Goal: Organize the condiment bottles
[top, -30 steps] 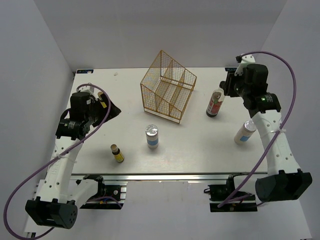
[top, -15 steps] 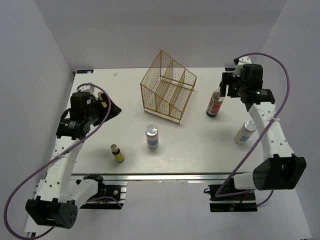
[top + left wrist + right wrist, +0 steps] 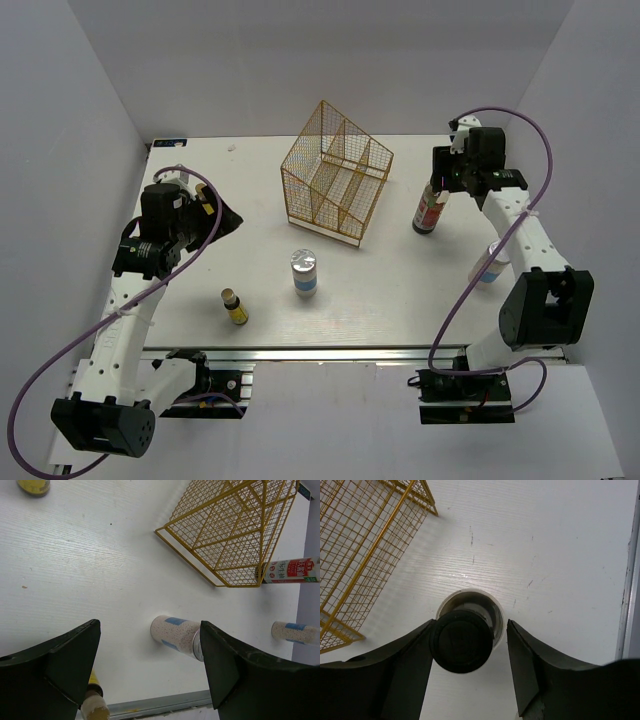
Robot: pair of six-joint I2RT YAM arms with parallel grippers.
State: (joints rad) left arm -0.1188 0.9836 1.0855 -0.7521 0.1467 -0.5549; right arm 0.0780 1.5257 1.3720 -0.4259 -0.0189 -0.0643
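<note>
The right gripper (image 3: pixel 470 630) hangs over the upright dark bottle (image 3: pixel 430 210) at far right, jaws apart astride its cap, seemingly for grasping. The left gripper (image 3: pixel 149 630) has its jaws wide apart, empty.

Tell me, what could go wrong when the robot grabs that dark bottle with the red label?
1. The dark bottle is tall and thin, and its cap sits nearer one finger of the open right hand, so closing might tip it.
2. The wire basket stands close by; a lifted bottle could bump it.
3. A white bottle stands right beside the right arm and might get knocked.
</note>
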